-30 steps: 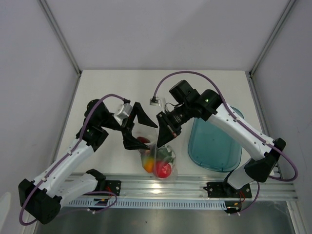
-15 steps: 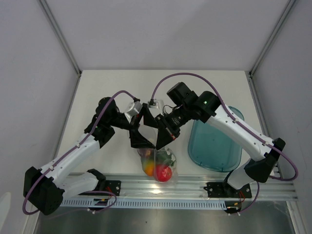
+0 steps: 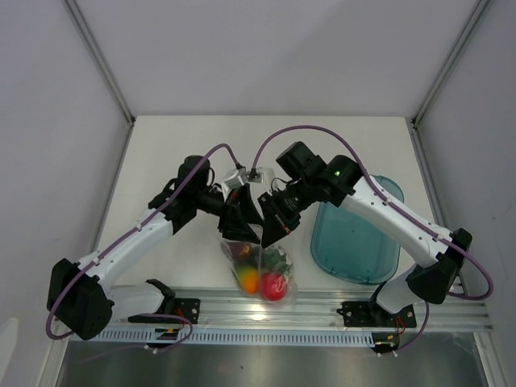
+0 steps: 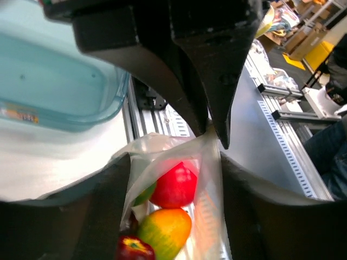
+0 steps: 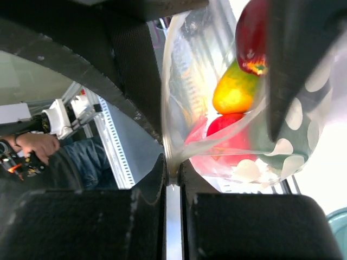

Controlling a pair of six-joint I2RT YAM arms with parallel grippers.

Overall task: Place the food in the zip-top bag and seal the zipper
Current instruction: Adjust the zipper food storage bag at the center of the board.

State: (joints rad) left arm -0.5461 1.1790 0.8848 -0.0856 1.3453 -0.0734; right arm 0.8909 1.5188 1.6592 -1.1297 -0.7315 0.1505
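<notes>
zip-top bag [image 3: 258, 256] limp, slick, food [image 4: 174, 187] pooled at 6 o'clock; hold the 12 o'clock zipper [image 5: 164, 108] where right gripper [image 3: 270, 232] pinches; left gripper [image 3: 239, 226] spread, probably not touching.

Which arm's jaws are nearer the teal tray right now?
Right. The right arm, jaws shut on the top edge of the zip-top bag, sits just left of the teal tray; the left arm, jaws flanking the bag's top, is on the far side, farther away.
</notes>
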